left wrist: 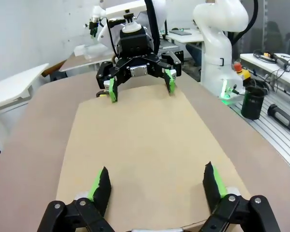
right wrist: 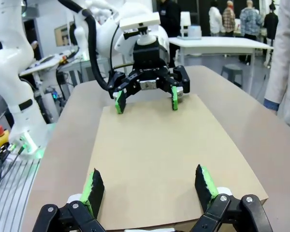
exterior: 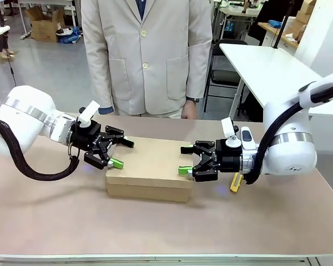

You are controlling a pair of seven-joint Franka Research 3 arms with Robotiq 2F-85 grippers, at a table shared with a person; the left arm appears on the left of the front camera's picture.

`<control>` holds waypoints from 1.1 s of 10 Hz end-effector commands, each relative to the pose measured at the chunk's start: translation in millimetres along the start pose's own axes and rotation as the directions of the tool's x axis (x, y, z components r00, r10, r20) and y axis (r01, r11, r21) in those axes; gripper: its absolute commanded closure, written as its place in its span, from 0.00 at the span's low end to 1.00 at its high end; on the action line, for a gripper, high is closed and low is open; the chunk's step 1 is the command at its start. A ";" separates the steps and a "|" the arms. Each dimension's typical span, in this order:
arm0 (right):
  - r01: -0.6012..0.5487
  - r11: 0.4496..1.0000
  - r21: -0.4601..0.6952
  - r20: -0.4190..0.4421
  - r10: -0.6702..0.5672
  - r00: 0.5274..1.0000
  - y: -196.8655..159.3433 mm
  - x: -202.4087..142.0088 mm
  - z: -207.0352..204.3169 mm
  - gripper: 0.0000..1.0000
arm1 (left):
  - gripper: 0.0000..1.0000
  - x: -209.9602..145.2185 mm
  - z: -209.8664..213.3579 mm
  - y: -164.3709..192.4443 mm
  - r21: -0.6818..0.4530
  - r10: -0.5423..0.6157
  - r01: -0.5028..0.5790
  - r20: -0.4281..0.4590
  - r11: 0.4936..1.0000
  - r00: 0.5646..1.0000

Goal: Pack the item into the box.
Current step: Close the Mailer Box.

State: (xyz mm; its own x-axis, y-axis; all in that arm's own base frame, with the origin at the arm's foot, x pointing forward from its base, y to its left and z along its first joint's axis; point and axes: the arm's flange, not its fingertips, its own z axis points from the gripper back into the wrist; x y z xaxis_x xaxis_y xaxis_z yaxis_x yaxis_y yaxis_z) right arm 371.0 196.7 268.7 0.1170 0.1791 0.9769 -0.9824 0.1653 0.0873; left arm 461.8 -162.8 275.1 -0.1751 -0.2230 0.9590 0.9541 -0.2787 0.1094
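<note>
Closed box (exterior: pixel 149 169) on the worktop (exterior: pixel 55 221), one gripper at each end, nothing held.

Your left gripper (exterior: pixel 115 153) and right gripper (exterior: pixel 184 160) both have fingers spread, hovering at opposite ends of the lid. Expect light, fairly stiff cardboard that dents under pressure; take it by the short ends or lift the flap edge. You can't see the pouch.

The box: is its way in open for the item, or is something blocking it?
The box lies shut, its flap lid flat over the opening. The left gripper and right gripper sit at opposite ends with jaws open, holding nothing. The lid itself bars the way in.
</note>
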 end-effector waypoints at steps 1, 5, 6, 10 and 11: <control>0.006 1.000 0.005 0.003 -0.006 1.000 4.9 0.9 5.1 0.00 | 0.00 5.7 2.5 -15.4 0.023 -0.038 0.039 -0.016 0.999 0.999; 0.024 0.999 -0.030 0.099 -0.021 0.995 39.6 59.1 73.2 0.00 | 0.00 79.7 22.9 -70.2 0.138 -0.109 0.104 0.030 0.985 0.994; 0.064 0.997 -0.034 0.080 -0.061 0.995 60.4 71.6 90.1 0.00 | 0.00 104.9 26.8 -101.4 0.146 -0.140 0.133 0.045 0.980 0.989; -0.025 0.997 -0.071 0.063 0.030 0.998 -17.0 86.2 53.3 0.00 | 0.00 86.1 24.4 -60.6 0.105 -0.100 0.097 0.029 0.990 0.995; 0.210 0.975 -0.074 0.068 -0.205 0.976 -9.9 94.5 76.1 0.00 | 0.00 99.3 40.0 -74.1 -0.006 0.119 -0.119 0.089 0.993 0.989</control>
State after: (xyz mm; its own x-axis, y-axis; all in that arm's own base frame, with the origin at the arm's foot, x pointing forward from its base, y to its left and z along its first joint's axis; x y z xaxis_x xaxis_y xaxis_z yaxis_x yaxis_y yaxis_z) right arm 391.0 155.3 355.2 0.1650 0.1042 0.9808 -0.9620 0.2364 0.1367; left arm 403.8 -143.2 348.5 -0.1728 -0.1675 0.9706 0.9654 -0.2244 0.1331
